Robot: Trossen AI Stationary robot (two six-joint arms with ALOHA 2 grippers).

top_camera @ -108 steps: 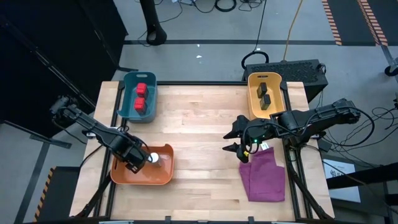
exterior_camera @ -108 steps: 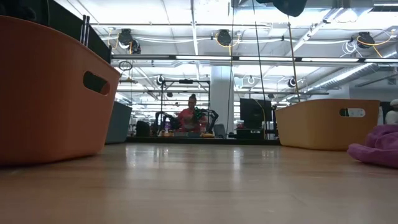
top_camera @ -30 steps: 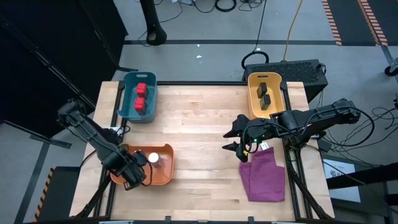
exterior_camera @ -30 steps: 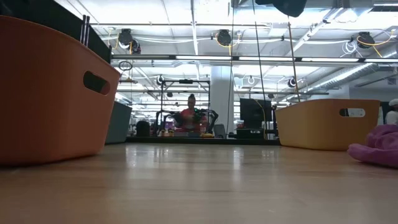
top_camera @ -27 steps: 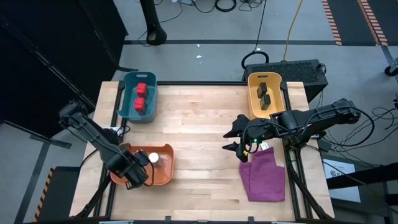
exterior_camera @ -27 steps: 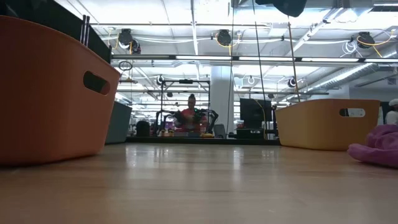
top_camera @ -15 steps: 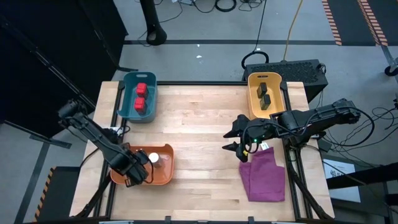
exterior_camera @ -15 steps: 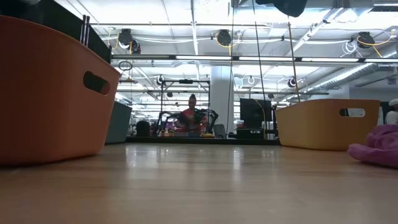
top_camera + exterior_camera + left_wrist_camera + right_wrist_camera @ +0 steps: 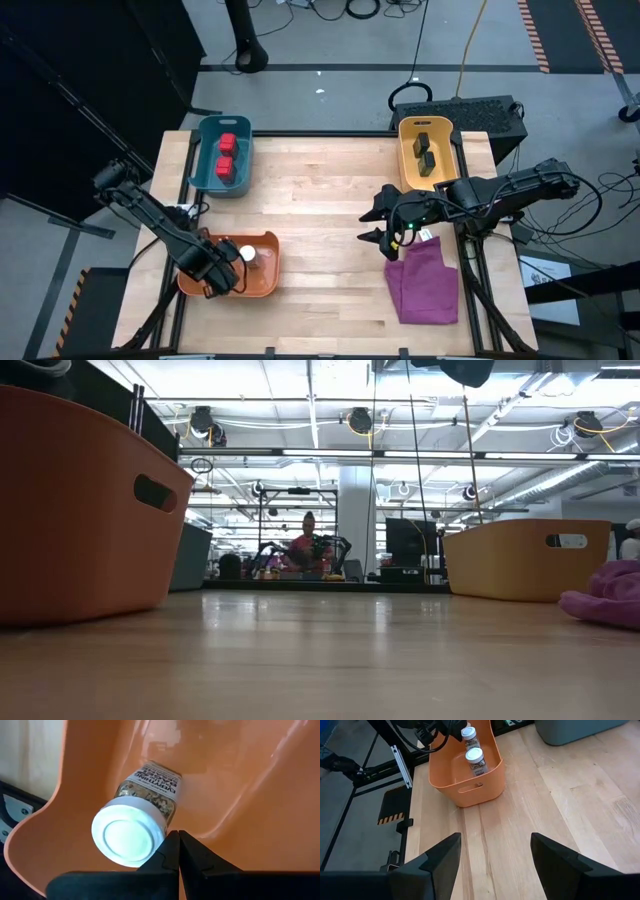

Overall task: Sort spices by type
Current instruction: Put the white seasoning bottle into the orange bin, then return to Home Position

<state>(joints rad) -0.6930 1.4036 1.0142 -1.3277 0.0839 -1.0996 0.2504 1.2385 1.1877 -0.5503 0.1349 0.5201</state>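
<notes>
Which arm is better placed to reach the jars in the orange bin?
Left: its gripper hangs shut over the orange bin, beside the jars. Right gripper sits open by the purple cloth.

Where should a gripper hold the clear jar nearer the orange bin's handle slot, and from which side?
Probably around its white round lid, coming from straight above: the clear jar stands upright inside the orange plastic bin, whose tall walls block a sideways approach, and a second jar stands close beside it.
</notes>
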